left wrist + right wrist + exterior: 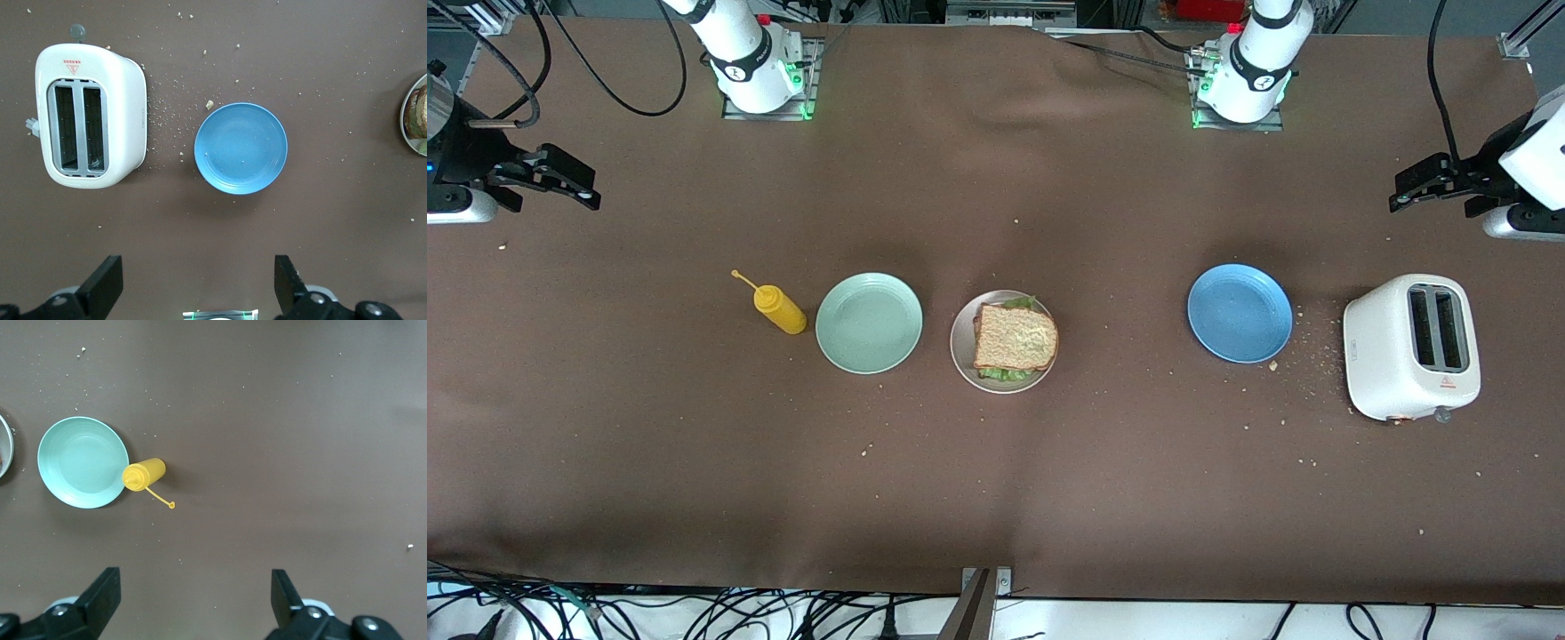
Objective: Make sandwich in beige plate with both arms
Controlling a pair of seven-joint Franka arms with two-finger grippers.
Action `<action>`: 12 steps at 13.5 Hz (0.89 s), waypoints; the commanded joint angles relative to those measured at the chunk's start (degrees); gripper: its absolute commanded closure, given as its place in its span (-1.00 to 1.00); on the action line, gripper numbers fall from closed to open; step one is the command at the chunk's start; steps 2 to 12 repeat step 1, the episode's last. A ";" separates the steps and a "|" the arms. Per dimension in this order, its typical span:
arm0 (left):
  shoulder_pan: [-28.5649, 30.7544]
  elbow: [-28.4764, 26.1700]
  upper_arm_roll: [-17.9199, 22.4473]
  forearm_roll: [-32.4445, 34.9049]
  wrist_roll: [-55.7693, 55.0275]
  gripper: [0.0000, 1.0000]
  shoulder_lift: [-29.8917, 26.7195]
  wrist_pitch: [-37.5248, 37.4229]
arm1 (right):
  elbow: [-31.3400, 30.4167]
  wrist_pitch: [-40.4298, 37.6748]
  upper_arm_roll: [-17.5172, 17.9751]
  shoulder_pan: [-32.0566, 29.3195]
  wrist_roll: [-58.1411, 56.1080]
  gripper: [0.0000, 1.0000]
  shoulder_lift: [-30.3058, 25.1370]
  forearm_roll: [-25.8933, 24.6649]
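I counted three plates, one sandwich (1015,338) on the beige plate (960,342); my left gripper (198,283) and right gripper (193,600) hung wide open, empty.

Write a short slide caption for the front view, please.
Finished sandwich on the beige plate; left gripper and right gripper wait open at the table's ends.

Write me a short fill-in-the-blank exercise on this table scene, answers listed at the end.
1. The sandwich sits on the ____ plate.
2. The yellow bottle lies beside the ____ plate.
3. Crumbs are scattered between the toaster and the ____ plate.
4. The left tool and the right tool both hold ____.

Answers: beige; green; blue; nothing
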 commanded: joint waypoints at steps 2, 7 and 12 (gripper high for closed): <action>0.54 -0.07 -0.66 1.91 -0.09 -1.00 0.39 -0.53 | 1.35 -1.08 0.03 0.18 0.45 -1.00 0.46 0.25; 0.54 -0.07 -0.66 1.91 -0.09 -1.00 0.39 -0.53 | 1.35 -1.08 0.03 0.18 0.45 -1.00 0.46 0.25; 0.54 -0.07 -0.66 1.91 -0.09 -1.00 0.39 -0.53 | 1.35 -1.08 0.03 0.18 0.45 -1.00 0.46 0.25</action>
